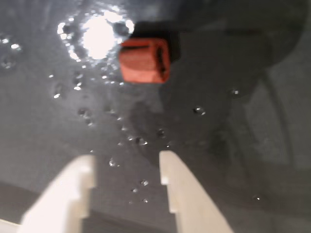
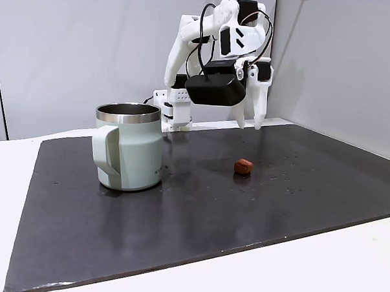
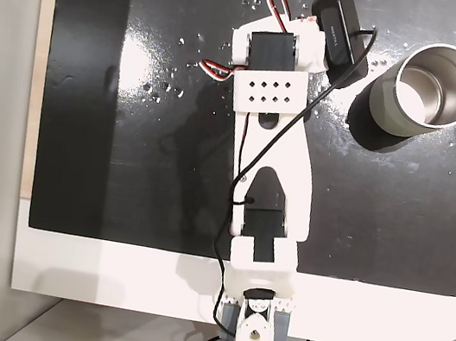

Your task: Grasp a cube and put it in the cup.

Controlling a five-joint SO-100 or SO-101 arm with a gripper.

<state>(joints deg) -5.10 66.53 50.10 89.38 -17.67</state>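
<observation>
White fingers [image 1: 127,160] spread apart, empty, hovering above the cube [image 1: 144,60] on the mat.

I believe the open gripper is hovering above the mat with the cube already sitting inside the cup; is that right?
Not quite: the cube is not in the cup. In the side-on fixed view it lies on the black mat, to the cup's right. The gripper does hover open above the mat.

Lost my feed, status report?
Claw open, empty, above the mat. Cube lies ahead, untouched. Cup upright, off to the side. Nothing between.
</observation>
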